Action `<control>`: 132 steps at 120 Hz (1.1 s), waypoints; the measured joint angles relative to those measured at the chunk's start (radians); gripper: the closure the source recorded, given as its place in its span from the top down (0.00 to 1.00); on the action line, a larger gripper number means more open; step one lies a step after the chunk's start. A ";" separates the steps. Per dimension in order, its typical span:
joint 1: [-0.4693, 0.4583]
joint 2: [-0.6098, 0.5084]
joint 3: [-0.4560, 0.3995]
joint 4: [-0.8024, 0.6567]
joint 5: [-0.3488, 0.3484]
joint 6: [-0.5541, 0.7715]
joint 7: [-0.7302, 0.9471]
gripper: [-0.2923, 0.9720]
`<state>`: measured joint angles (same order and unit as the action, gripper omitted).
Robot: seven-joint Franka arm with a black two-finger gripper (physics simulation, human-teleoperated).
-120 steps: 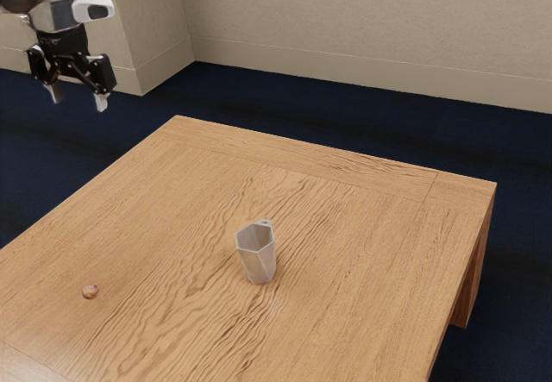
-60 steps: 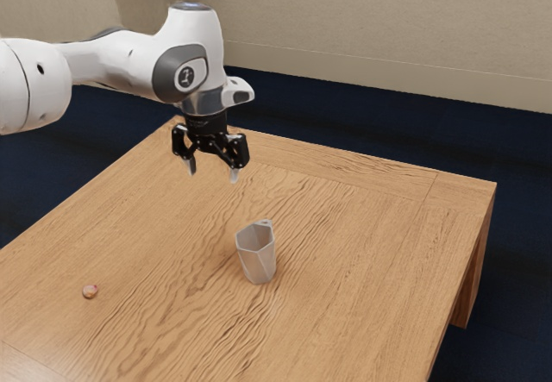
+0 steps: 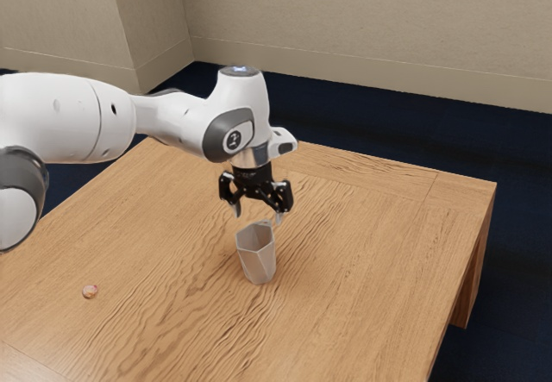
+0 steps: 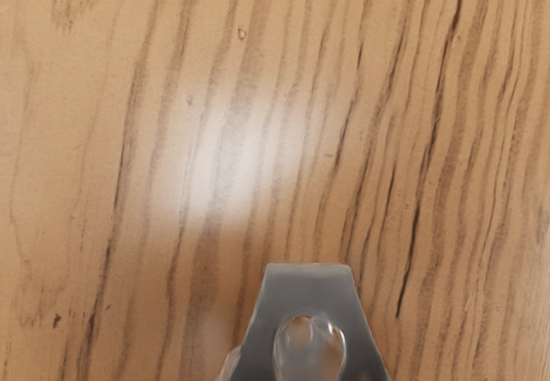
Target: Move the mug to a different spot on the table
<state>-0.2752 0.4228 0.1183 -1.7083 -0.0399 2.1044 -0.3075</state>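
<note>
A grey faceted mug (image 3: 256, 253) stands upright near the middle of the wooden table (image 3: 155, 218). My black gripper (image 3: 258, 216) hangs just above the mug's rim, at its far side, with its fingers spread open and nothing between them. In the wrist view one of my gripper's fingers shows at the bottom edge, with bare wood grain around it.
A small round brownish object (image 3: 90, 291) lies on the table toward the exterior view's left front. The table's far edge and right edge drop off to dark blue carpet (image 3: 405, 123). Beige walls stand behind.
My arm has swung from the exterior view's upper left across the table and down, ending just above the mug. The mug has stayed in place.
</note>
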 joint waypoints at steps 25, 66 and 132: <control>0.005 0.035 -0.001 0.001 0.043 0.046 0.015 0.77; 0.018 0.077 -0.002 0.016 0.021 0.067 0.004 0.77; 0.024 0.126 -0.002 0.043 -0.006 0.092 -0.041 0.77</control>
<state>-0.2513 0.5492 0.1166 -1.6650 -0.0459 2.1962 -0.3481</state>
